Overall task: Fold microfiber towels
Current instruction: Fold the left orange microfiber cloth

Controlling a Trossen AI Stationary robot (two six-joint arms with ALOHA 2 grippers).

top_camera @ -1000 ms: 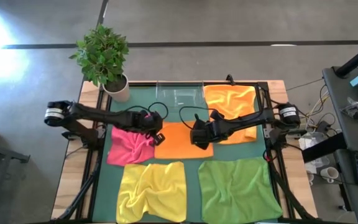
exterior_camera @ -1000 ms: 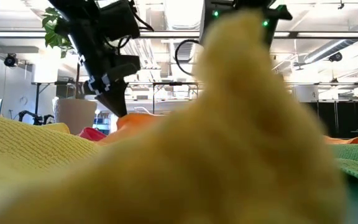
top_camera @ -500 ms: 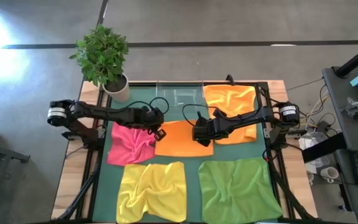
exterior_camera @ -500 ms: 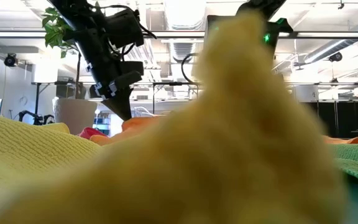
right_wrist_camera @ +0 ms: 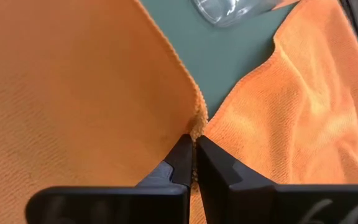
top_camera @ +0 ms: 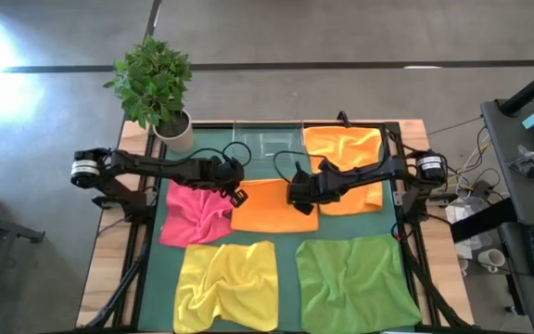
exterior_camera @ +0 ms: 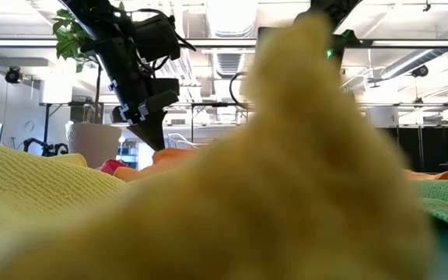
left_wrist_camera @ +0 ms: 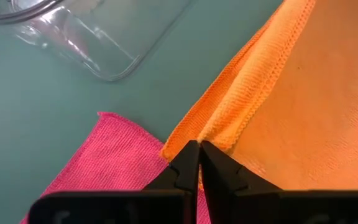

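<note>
While both grippers pinch its far corners, left gripper (top_camera: 236, 192) and right gripper (top_camera: 295, 195), the middle orange towel (top_camera: 272, 211) stretches between them.

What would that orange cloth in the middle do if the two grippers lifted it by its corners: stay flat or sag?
Probably sag. The middle orange towel looks thin and soft, and its pinched edge already bunches at the left gripper. It likely weighs little, since the right gripper holds it by a small pinch. Its nubby weave suggests it won't slip easily.

Low view: blurred yellow towel (exterior_camera: 302, 171) hides right gripper, most of table
</note>
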